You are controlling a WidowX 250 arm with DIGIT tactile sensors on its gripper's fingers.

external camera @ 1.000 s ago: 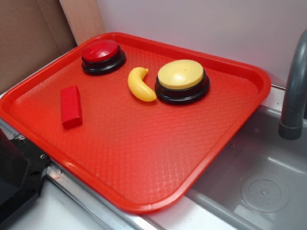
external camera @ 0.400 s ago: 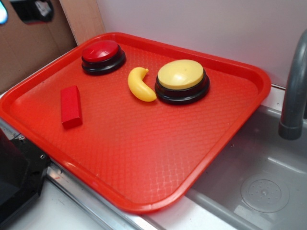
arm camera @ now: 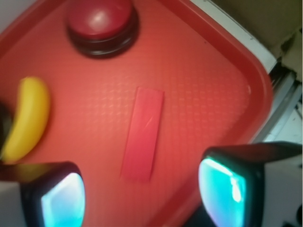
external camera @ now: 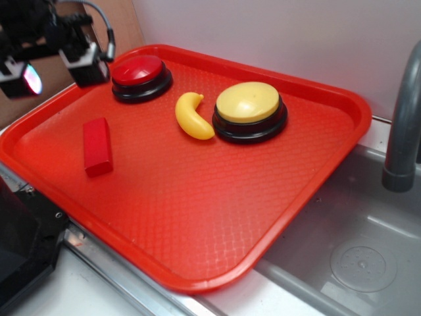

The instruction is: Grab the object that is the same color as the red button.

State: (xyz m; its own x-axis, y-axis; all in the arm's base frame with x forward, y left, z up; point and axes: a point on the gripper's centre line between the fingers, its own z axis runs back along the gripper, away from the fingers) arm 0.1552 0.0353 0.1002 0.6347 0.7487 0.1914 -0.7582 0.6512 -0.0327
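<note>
The small red block [external camera: 97, 146] lies flat on the left part of the red tray [external camera: 197, 217]. From the wrist it shows as a long red strip [arm camera: 143, 134] below the red button [arm camera: 101, 21]. That red button [external camera: 140, 76] sits at the tray's back left on its black base. My gripper [external camera: 52, 69] hangs high over the tray's back left edge, above and behind the block. Its jaws stand wide apart, with both glowing pads [arm camera: 64, 201] showing and nothing between them. The gripper [arm camera: 142, 196] is well above the block.
A yellow banana [external camera: 193, 116] and a yellow-domed button [external camera: 249, 110] sit mid-tray. A grey sink [external camera: 355, 250] with a grey faucet [external camera: 401, 131] lies to the right. Brown cardboard [external camera: 39, 99] stands behind the tray at left, and a black base [external camera: 23, 250] at front left.
The gripper has come into the exterior view from the upper left and dropped down toward the tray's back left corner. The block, banana and buttons have not moved.
</note>
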